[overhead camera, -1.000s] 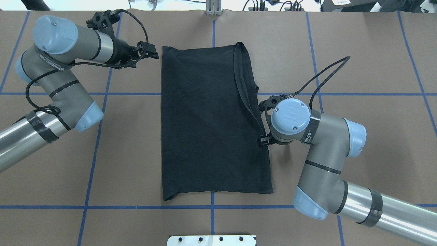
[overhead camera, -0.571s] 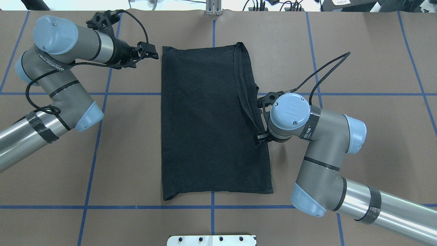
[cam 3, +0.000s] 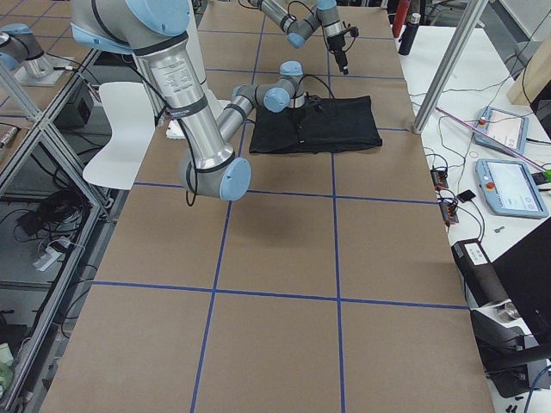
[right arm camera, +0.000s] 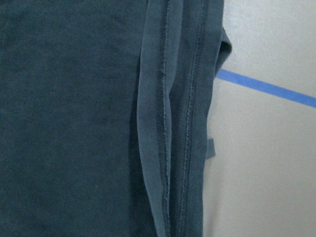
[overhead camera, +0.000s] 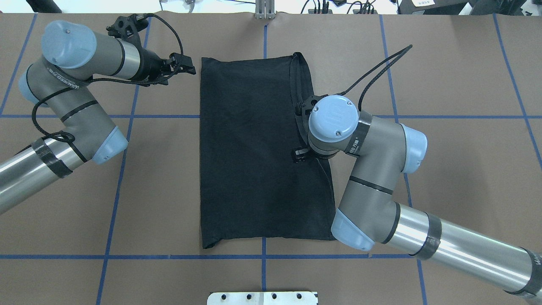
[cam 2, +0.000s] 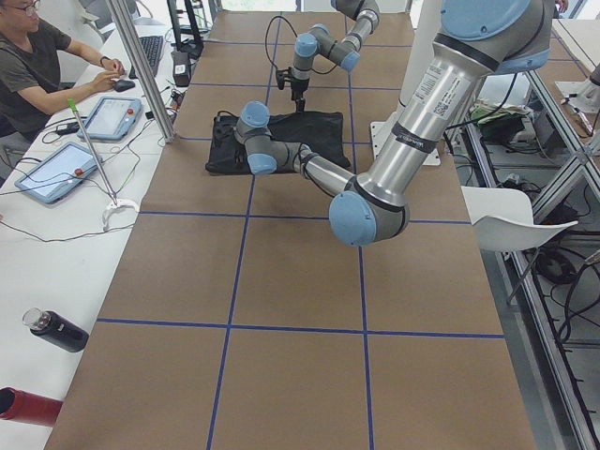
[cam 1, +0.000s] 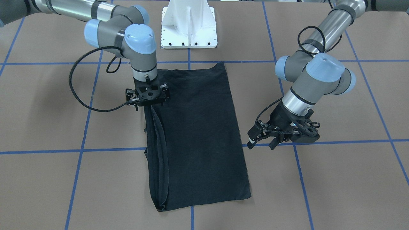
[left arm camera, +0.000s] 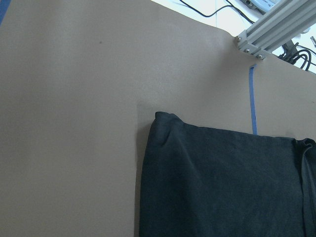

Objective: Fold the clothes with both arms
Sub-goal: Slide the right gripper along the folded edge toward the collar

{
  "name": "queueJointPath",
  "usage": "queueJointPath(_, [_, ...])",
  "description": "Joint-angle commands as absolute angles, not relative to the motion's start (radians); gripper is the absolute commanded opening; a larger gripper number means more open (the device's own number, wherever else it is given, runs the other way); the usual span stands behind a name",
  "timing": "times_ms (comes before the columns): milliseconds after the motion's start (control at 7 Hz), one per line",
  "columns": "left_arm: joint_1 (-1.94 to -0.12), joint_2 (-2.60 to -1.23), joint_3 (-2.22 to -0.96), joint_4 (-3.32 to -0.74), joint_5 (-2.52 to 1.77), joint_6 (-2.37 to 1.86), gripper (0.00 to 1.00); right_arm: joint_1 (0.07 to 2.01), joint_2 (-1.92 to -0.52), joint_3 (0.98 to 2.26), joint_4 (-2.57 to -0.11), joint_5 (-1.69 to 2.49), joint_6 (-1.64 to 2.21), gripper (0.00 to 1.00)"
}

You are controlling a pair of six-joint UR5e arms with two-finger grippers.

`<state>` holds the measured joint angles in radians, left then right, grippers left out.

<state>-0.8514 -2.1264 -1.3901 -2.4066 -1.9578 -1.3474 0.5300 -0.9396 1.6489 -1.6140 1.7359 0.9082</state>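
The black T-shirt [overhead camera: 254, 148] lies folded into a long plain black rectangle mid-table, with stacked hems and a sleeve along its right edge [right arm camera: 182, 123]. It also shows in the front view [cam 1: 198, 127]. My right gripper [cam 1: 147, 101] points straight down over that hemmed edge, near its middle. Its wrist [overhead camera: 334, 123] hides the fingers from above, but they are open. My left gripper [cam 1: 260, 139] hovers open and empty just off the shirt's far left corner [left arm camera: 163, 121], apart from the cloth. It also shows in the overhead view [overhead camera: 186, 67].
The white pedestal base [cam 1: 189, 28] stands at the robot's side of the table. An aluminium post [overhead camera: 264, 10] stands at the far edge. Blue tape lines [overhead camera: 127, 116] cross the brown tabletop. An operator [cam 2: 37, 66] sits at a side table with tablets.
My right arm has swung left and slightly farther from me, so its gripper now sits over the shirt's right hem instead of beside it. The left arm and the shirt have hardly moved.
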Motion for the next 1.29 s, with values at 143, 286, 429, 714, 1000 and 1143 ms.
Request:
queueJointPath(143, [-0.851, -2.128, -1.385, -2.410, -1.959, -1.344, 1.00, 0.554, -0.893, 1.467, -1.461, 1.706, 0.882, 1.00])
queueJointPath(286, [-0.851, -2.128, -1.385, -2.410, -1.959, -1.344, 1.00, 0.561, -0.894, 1.453, -1.439, 1.707, 0.881, 1.00])
queueJointPath(429, [-0.851, -2.128, -1.385, -2.410, -1.957, -1.345, 1.00, 0.561, -0.894, 1.451, -1.440, 1.710, 0.879, 1.00])
queueJointPath(714, [-0.850, -2.129, -1.385, -2.410, -1.959, -1.350, 1.00, 0.578, -0.900, 1.453, -1.440, 1.726, 0.876, 1.00])
queueJointPath(1000, [-0.838, -2.131, -1.387, -2.411, -1.957, -1.353, 1.00, 0.607, -0.911, 1.453, -1.440, 1.755, 0.841, 1.00])
queueJointPath(1143, [-0.838, -2.132, -1.388, -2.410, -1.957, -1.354, 1.00, 0.609, -0.925, 1.453, -1.434, 1.756, 0.833, 1.00])
